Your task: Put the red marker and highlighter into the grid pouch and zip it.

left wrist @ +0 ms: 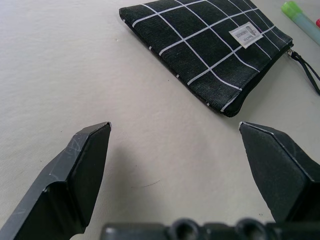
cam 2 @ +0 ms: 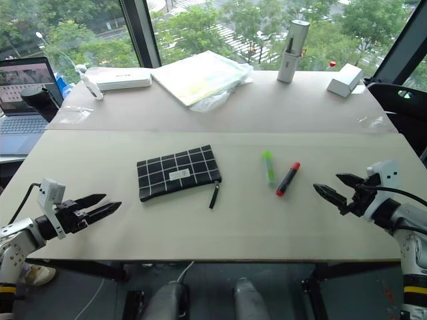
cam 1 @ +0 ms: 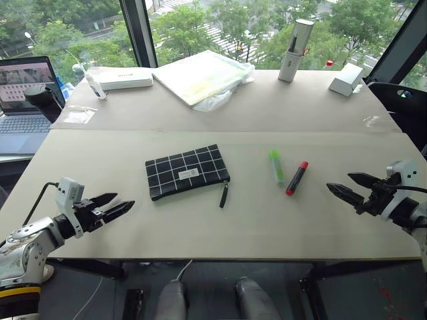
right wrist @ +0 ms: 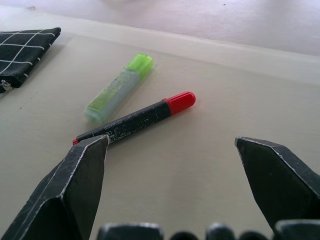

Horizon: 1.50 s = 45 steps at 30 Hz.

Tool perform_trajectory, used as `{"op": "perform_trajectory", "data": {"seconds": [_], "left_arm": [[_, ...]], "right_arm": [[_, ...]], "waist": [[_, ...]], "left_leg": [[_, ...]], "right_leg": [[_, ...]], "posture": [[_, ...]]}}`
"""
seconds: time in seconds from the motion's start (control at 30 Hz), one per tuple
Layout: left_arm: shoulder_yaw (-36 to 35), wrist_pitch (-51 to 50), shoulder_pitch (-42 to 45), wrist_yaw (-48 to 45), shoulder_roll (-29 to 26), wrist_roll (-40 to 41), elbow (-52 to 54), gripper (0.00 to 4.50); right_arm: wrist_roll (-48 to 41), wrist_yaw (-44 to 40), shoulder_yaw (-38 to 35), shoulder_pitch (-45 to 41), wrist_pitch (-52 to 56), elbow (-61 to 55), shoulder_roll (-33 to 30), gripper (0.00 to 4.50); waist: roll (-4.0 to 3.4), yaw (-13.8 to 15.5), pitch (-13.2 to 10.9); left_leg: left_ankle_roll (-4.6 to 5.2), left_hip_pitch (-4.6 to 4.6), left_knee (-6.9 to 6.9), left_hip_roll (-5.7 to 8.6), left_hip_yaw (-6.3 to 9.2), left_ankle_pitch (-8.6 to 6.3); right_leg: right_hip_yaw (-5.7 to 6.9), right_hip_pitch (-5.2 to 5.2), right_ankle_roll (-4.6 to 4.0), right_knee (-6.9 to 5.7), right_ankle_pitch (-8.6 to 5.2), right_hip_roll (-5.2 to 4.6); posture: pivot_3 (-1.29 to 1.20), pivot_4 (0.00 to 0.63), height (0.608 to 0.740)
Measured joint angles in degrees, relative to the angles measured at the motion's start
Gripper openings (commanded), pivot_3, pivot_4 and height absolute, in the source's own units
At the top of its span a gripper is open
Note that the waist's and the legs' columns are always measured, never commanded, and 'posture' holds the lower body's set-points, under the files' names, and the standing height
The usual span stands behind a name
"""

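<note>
Grid pouch (cam 1: 187, 172) lies flat at the centre of the surface (cam 1: 220, 227), looking zipped, its pull strap (cam 1: 224, 194) trailing toward the lower right. Right of it, the highlighter (cam 1: 276, 166) and red marker (cam 1: 297, 177) rest side by side, just apart. Your left hand (cam 1: 119, 204) at lower left and right hand (cam 1: 347, 186) at right both hover with fingers apart, holding nothing. You're at the start, I'd judge: you'll likely need to open the zipper first, then pick up a pen.
</note>
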State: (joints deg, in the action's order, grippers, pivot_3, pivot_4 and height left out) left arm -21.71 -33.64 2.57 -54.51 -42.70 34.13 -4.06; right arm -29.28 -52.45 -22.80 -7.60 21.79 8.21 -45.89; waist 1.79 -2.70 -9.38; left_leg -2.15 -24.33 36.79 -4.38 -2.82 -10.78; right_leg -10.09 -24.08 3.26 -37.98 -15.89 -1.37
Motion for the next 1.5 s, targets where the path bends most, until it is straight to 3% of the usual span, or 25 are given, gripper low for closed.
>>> {"op": "perform_trajectory", "data": {"seconds": [0.23,0.33,0.57,0.67,0.7,0.97,1.23,1.5], "left_arm": [[0.27,-1.44,0.65,-3.78,-0.15,2.13,-0.07,4.43],[1.68,4.64,2.58,-6.99,-0.46,-0.47,-3.41,4.50],[8.20,29.27,4.50,-11.67,-2.50,-13.97,-13.02,4.50],[8.55,34.10,6.78,-12.44,-2.48,-15.07,-15.77,4.50],[8.66,35.58,7.90,-12.66,-2.48,-15.27,-16.53,4.50],[13.92,48.00,13.99,-14.42,-2.68,-21.59,-23.92,4.50],[19.15,64.22,20.50,-12.30,-3.37,-29.30,-31.49,4.50],[21.11,71.84,23.73,-8.60,-2.78,-31.49,-37.02,4.50]], "right_arm": [[0.93,0.24,1.14,0.14,0.04,0.00,0.28,4.50],[0.52,0.22,1.17,-0.40,1.71,0.23,0.96,3.72],[-2.16,-0.78,1.31,-3.27,4.17,0.17,1.29,1.38],[-3.54,-2.05,2.42,-4.16,5.51,-1.22,2.03,0.27],[-3.73,-2.41,3.33,-4.92,6.27,-2.12,2.56,0.09],[-3.54,0.36,16.75,-17.81,9.74,-8.28,12.65,0.09],[11.23,9.09,31.72,-32.09,6.72,0.49,24.48,0.09],[19.87,11.81,37.44,-33.99,4.06,9.38,28.17,0.09]], "waist": [[0.00,-0.02,0.00],[0.00,0.01,0.00],[0.00,0.01,0.00],[0.01,0.10,0.00],[0.00,0.10,0.00],[0.00,-0.69,0.00],[-0.04,-0.06,0.03],[-0.06,0.36,0.05]], "left_leg": [[0.00,0.00,0.00,0.00,0.00,0.00],[0.00,0.02,0.00,0.01,0.00,0.00],[0.00,-0.01,-0.01,0.00,-0.01,0.00],[0.00,-0.03,0.01,0.00,-0.01,0.01],[0.00,-0.04,0.03,0.00,-0.01,0.01],[0.00,-0.13,0.01,-0.01,0.08,0.00],[-0.01,-0.22,0.11,-0.02,0.14,0.04],[-0.01,-0.23,0.15,-0.01,0.17,0.05]], "right_leg": [[0.00,0.00,0.00,0.00,0.00,0.01],[0.00,0.01,-0.01,0.00,0.00,0.01],[0.00,-0.02,-0.02,0.02,0.01,0.00],[0.00,-0.01,-0.02,-0.01,0.01,0.00],[0.00,-0.01,-0.01,-0.01,0.01,0.00],[0.06,-0.12,-0.03,-0.07,0.02,0.05],[0.22,-0.17,-0.07,-0.17,0.04,0.02],[0.29,-0.13,-0.07,-0.21,0.04,0.01]], "posture": [[0.00,0.150,0.736],[0.00,0.150,0.736],[0.00,0.150,0.736],[0.00,0.150,0.736],[0.00,0.150,0.736],[0.00,0.150,0.736],[0.00,0.150,0.736],[0.00,0.150,0.736]]}}
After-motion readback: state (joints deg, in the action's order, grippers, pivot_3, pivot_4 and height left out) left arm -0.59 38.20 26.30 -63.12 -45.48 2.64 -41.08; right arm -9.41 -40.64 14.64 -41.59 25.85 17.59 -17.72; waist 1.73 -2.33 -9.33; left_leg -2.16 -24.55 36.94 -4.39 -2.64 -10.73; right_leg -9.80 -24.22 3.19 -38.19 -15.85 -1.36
